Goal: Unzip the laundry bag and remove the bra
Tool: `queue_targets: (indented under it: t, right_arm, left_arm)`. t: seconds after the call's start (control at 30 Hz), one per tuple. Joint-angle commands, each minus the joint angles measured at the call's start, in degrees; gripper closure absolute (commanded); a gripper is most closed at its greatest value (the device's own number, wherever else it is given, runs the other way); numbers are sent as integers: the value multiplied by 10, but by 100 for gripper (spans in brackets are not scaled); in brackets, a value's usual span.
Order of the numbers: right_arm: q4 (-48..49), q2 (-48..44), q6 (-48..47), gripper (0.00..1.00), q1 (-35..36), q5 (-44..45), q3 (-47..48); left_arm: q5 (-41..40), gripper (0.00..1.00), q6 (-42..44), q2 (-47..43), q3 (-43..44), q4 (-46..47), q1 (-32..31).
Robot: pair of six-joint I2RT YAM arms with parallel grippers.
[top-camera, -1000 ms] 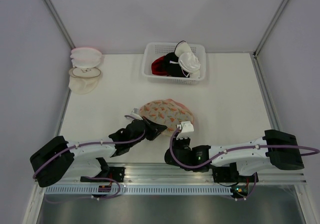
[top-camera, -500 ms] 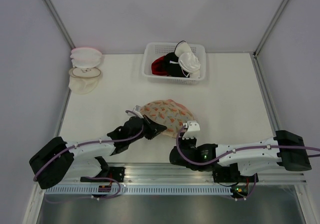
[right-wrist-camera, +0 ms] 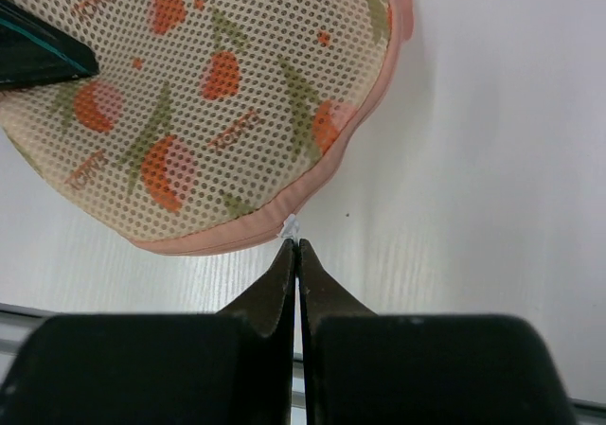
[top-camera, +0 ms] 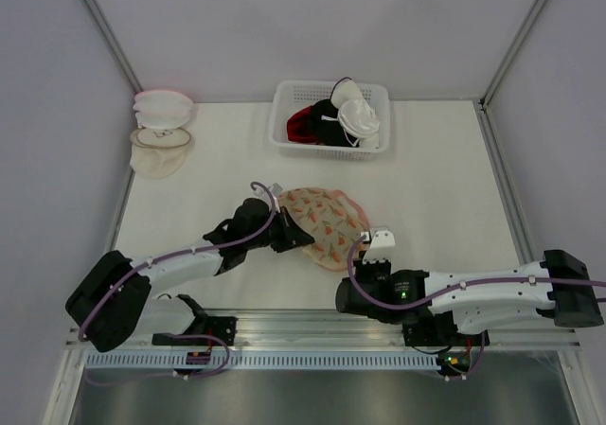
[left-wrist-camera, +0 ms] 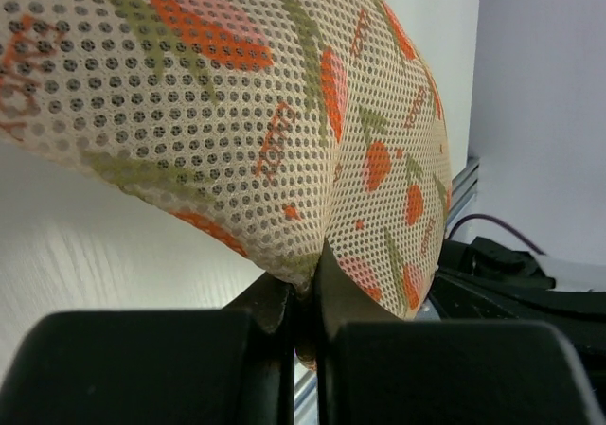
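White bench carries two pale domed pouches stacked in its far left corner. Left gripper is clamped on a fold of mesh of the laundry bag, which lies mid-bench toward the near edge. Right gripper, fingers pressed together at the bag's pink trim, seems to pinch a tiny white pull tab.

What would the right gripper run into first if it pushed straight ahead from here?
The laundry bag: its pink edge trim lies just ahead of the right gripper, past a tiny white tab at its shut fingertips. Whether they touch is unclear.
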Motion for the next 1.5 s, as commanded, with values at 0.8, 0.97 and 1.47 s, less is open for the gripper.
queue_targets:
  t: [0.8, 0.97, 1.47]
  right_arm:
    - [166, 50, -135, 100, -6, -8, 9]
    - [222, 69, -163, 100, -7, -19, 14]
    - [319, 98, -209, 99, -8, -53, -5]
  left_arm:
    - [40, 0, -24, 13, 2, 5, 23]
    - [15, 0, -174, -32, -112, 124, -10]
    - [-12, 1, -356, 104, -105, 309, -73]
